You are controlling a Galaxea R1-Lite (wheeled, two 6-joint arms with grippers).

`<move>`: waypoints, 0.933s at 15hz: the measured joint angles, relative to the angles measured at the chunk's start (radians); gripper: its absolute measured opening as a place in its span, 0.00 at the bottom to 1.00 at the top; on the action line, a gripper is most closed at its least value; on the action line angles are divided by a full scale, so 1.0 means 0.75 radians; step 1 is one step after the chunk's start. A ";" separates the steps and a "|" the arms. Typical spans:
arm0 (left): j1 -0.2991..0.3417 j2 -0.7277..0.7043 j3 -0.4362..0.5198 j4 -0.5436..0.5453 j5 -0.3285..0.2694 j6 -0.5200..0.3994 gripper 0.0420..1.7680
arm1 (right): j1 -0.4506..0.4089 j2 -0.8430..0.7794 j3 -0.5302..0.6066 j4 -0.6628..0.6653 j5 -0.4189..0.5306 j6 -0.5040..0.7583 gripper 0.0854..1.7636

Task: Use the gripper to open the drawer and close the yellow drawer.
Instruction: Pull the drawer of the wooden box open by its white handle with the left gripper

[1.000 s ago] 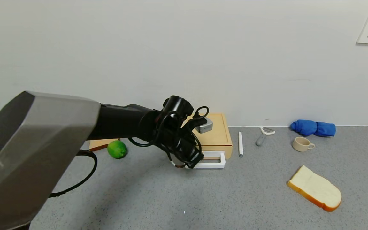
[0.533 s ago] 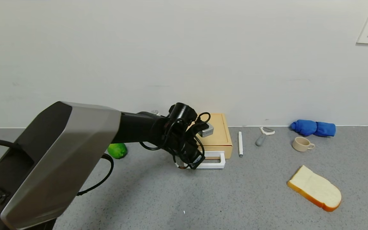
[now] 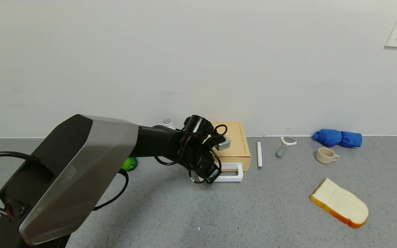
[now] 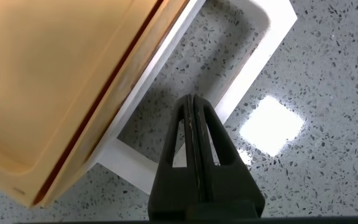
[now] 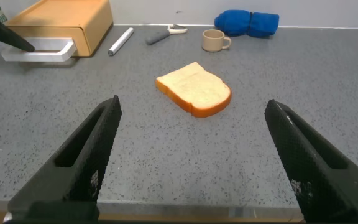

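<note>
The pale yellow-tan drawer (image 3: 233,143) sits by the wall, its tray pushed in, with the white loop handle (image 3: 232,173) sticking out in front. My left gripper (image 3: 208,177) is shut and empty at the handle's left end. In the left wrist view the closed fingertips (image 4: 193,102) point down into the handle's loop (image 4: 257,53), just inside its outer bar, beside the drawer box (image 4: 61,74). My right gripper (image 5: 193,104) is open and empty, low over the table's near side, out of the head view. It sees the drawer (image 5: 67,18) far off.
A green lime (image 3: 130,163) lies half hidden behind my left arm. Right of the drawer lie a white pen (image 3: 259,155), a peeler (image 3: 283,146), a beige cup (image 3: 326,155), a blue cloth (image 3: 338,138) and a bread slice (image 3: 339,203).
My left arm's forearm has swung right and forward, hiding more of the lime. Its gripper has come down at the handle's left end. The drawer has not moved.
</note>
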 joint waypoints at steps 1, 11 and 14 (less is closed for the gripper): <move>0.000 0.004 -0.001 -0.016 0.003 0.001 0.04 | 0.000 0.000 0.000 0.001 0.000 -0.001 0.96; 0.001 0.023 0.017 -0.048 0.034 -0.018 0.04 | 0.000 0.000 0.000 0.001 0.000 0.000 0.96; 0.001 0.025 0.028 -0.044 0.031 -0.022 0.04 | 0.000 0.000 0.000 0.001 -0.001 0.000 0.96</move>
